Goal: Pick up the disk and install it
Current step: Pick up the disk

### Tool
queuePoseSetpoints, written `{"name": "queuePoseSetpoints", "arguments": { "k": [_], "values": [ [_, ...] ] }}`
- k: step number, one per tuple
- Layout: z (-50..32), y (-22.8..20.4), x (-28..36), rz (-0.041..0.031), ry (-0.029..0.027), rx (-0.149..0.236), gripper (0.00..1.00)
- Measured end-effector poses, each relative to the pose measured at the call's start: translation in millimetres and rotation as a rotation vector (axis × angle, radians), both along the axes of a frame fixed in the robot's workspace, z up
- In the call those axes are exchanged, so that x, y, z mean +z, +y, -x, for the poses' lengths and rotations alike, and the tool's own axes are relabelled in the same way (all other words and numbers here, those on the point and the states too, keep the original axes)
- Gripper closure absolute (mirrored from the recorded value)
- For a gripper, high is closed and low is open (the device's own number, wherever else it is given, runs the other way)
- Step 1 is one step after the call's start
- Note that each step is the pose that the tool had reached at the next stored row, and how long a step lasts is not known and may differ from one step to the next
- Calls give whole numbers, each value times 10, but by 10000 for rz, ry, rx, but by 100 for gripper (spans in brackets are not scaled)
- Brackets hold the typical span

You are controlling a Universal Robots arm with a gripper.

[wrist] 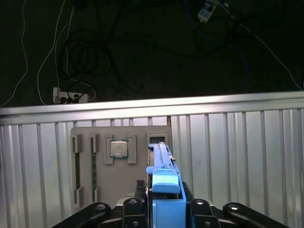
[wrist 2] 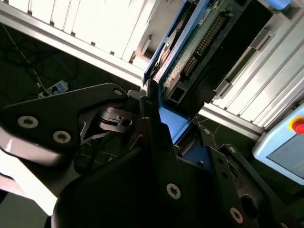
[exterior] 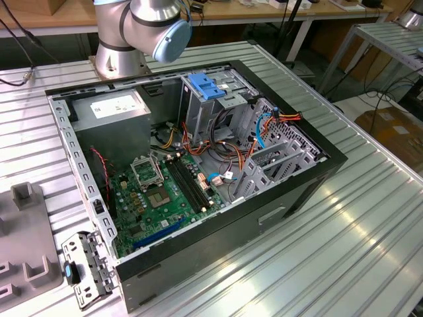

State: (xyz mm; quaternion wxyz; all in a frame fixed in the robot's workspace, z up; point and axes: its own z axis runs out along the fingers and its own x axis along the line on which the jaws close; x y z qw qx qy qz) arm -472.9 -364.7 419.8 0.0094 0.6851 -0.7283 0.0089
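In both wrist views my gripper (wrist 2: 164,121) (wrist: 166,205) is shut on the disk. The disk (wrist 2: 204,38) stands on edge between the black fingers (wrist 2: 156,142), showing its green circuit board and blue plastic carrier rails. In the first wrist view the disk (wrist: 164,161) appears edge-on, its blue rail rising from between the fingers (wrist: 135,209), held above the grey holder tray (wrist: 118,190) on the ribbed metal table. The open computer case (exterior: 198,257) lies on its side in the exterior view, with the arm's base (exterior: 132,33) behind it.
Inside the case are a tall metal drive cage topped by a blue bracket (exterior: 210,87), a grey power-supply box (exterior: 112,109), a green motherboard (exterior: 165,191) and loose cables. The holder tray carries a processor chip (wrist: 118,148). A box with a red button (wrist 2: 297,126) stands nearby.
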Motion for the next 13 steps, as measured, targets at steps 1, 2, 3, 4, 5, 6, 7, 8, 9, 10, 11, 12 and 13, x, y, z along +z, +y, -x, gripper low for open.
{"name": "queuePoseSetpoints", "arguments": {
  "k": [1,2,3,4,5,6,7,8,9,10,11,12,13],
  "values": [
    [0,0,6,0,1,0,63],
    [0,0,12,0,3,0,63],
    [0,0,31,0,7,0,63],
    [0,0,50,0,12,0,63],
    [0,0,62,0,15,0,63],
    [0,0,75,0,18,0,63],
    [0,0,83,0,20,0,63],
    [0,0,89,-1,21,0,63],
    [0,0,99,0,24,0,63],
    [0,0,108,1,27,0,63],
    [0,0,120,2,28,0,63],
    [0,0,129,3,31,0,63],
    [0,0,136,3,32,0,63]
  ]
}}
